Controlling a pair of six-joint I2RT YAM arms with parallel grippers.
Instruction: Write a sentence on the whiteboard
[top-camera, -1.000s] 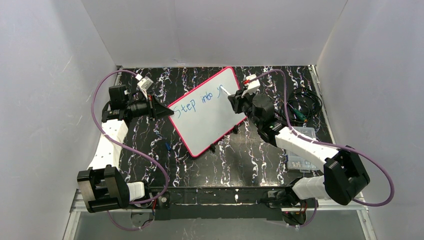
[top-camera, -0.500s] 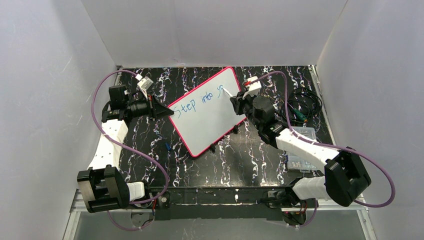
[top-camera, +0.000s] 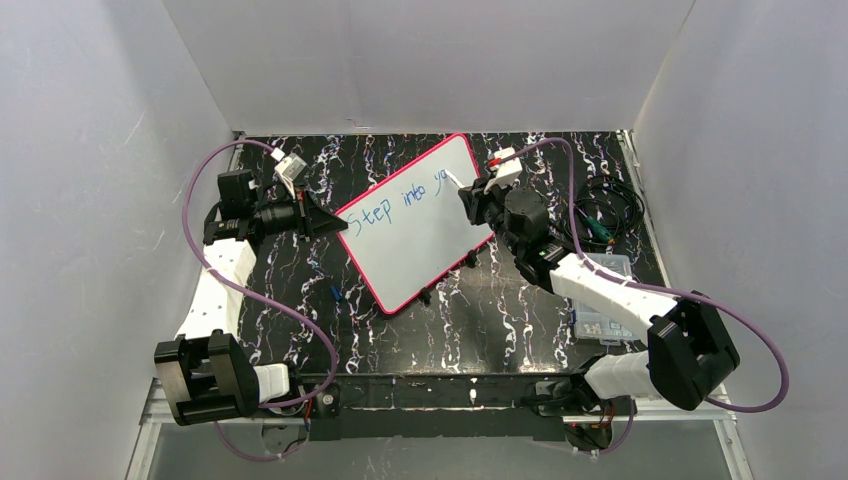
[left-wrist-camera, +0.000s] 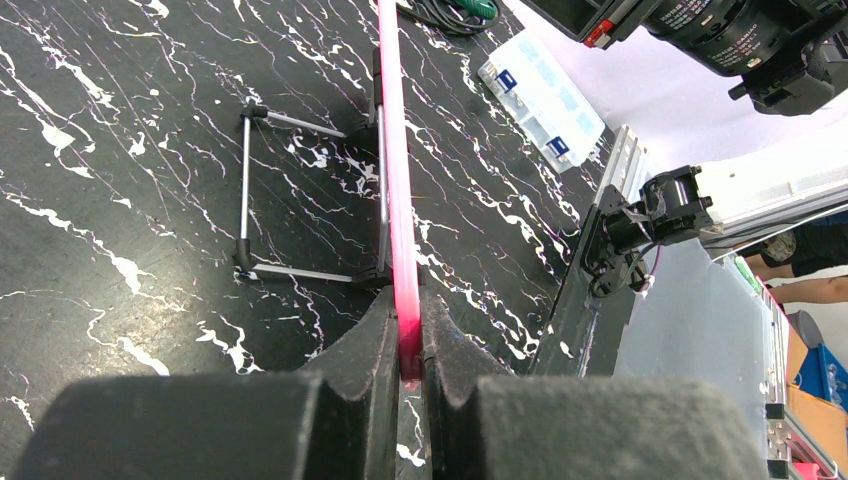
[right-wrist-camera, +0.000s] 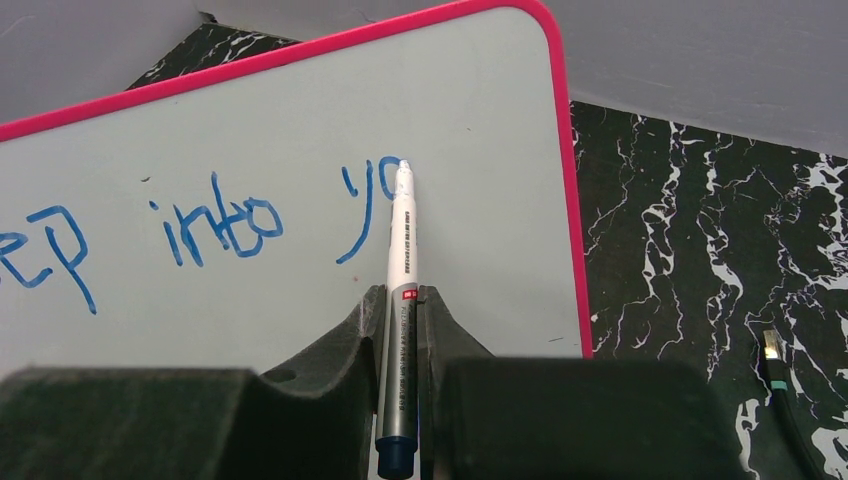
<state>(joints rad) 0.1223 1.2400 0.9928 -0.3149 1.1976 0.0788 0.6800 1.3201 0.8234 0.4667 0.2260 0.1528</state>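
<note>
The whiteboard (top-camera: 415, 220) stands tilted on a wire stand, white with a pink-red frame (left-wrist-camera: 392, 150); it also shows in the right wrist view (right-wrist-camera: 480, 100). My left gripper (left-wrist-camera: 404, 340) is shut on its frame edge at the left corner (top-camera: 340, 222). My right gripper (right-wrist-camera: 400, 300) is shut on a white marker pen (right-wrist-camera: 402, 240), whose tip touches the board at the "o" of "yo". The sentence (top-camera: 405, 198) so reads "Step into yo" in blue, one line (right-wrist-camera: 225, 225).
The board's wire stand (left-wrist-camera: 300, 200) rests on the black marbled table (top-camera: 480, 320). A clear plastic parts box (top-camera: 605, 300) and coiled cables (top-camera: 605, 215) lie at the right. A small blue cap (top-camera: 335, 293) lies left of the board's lower edge.
The right gripper moved the marker slightly along the board, and the writing grew from "y" to "yo". The left arm has not moved.
</note>
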